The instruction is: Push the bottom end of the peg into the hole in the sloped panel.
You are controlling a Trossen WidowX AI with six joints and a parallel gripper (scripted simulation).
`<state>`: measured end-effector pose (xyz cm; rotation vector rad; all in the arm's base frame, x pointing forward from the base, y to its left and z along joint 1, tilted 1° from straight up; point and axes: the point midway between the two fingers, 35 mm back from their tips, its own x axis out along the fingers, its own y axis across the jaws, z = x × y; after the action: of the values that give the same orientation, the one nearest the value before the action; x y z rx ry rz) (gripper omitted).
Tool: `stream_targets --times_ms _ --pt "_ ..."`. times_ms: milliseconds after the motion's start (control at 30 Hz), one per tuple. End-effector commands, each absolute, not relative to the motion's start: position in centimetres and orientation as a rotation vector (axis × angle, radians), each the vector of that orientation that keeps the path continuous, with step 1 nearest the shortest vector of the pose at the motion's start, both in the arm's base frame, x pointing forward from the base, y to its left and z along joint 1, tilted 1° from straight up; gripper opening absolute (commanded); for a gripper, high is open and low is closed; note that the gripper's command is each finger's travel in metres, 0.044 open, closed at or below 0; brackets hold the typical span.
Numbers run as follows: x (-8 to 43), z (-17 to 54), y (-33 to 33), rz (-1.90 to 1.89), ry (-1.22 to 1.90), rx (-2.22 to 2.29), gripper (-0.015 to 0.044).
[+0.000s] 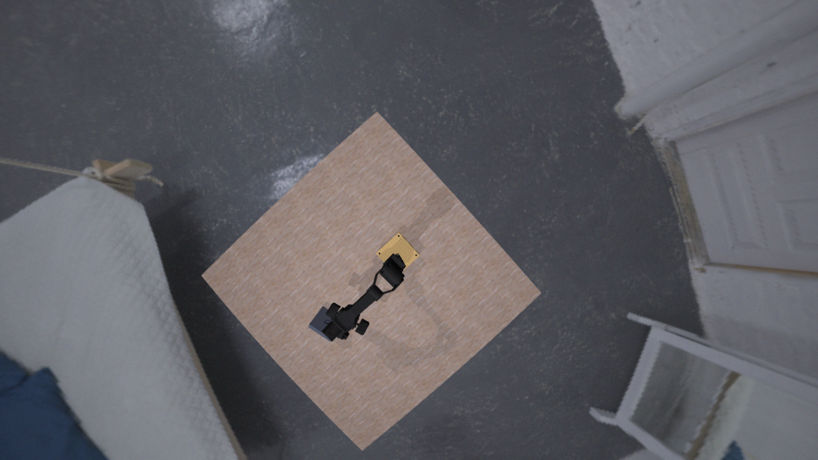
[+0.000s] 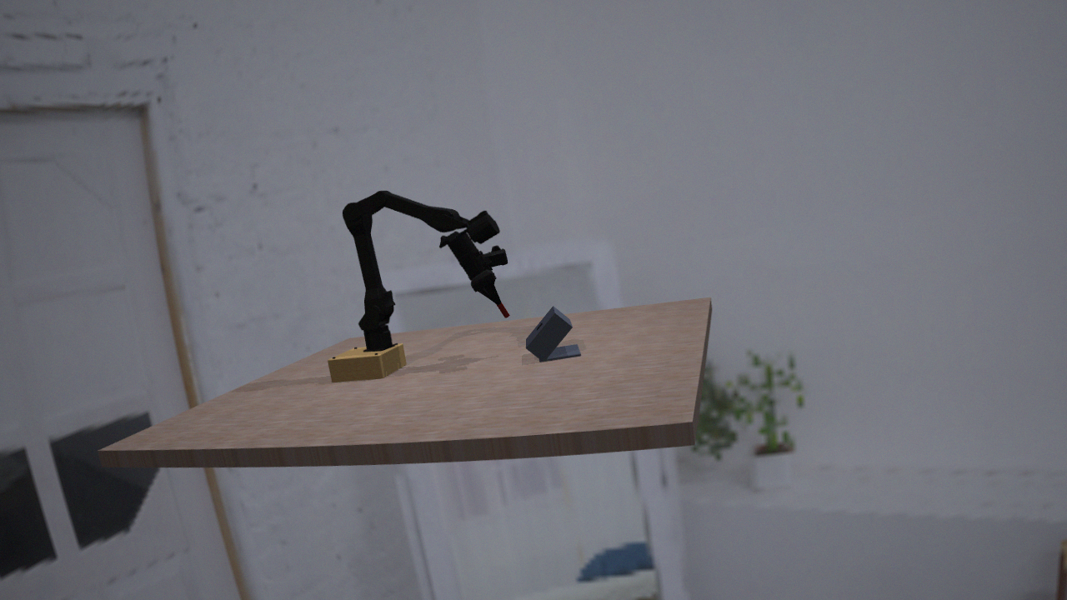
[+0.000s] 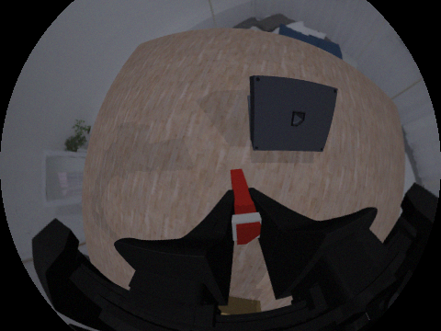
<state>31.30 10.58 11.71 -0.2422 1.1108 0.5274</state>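
Sticking out past the fingertips, red peg (image 2: 503,309) (image 3: 241,193) with pale band; clamped between fingers of black gripper (image 2: 498,302) (image 3: 241,194). Held above wooden table (image 1: 365,400) (image 2: 418,417) (image 3: 161,101), tilted, apart from dark sloped panel (image 1: 320,323) (image 2: 548,332) (image 3: 280,110) and its hole (image 3: 298,119). Farther out, yellow base block (image 1: 398,245) (image 2: 356,367) under the arm.

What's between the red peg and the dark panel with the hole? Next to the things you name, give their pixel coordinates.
Just a gap above the tabletop (image 2: 448,417), as the exterior view shows; no object stands between them.
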Motion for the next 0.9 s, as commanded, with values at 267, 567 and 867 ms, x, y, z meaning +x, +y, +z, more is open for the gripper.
stream_targets --times_ms 267,567,867 --pt "32.1 12.0 9.2 0.515 1.049 -0.219 0.0" --pt "32.8 12.4 8.1 0.501 0.999 -0.204 0.0" --pt "33.3 12.8 6.9 0.485 0.949 -0.193 0.0"
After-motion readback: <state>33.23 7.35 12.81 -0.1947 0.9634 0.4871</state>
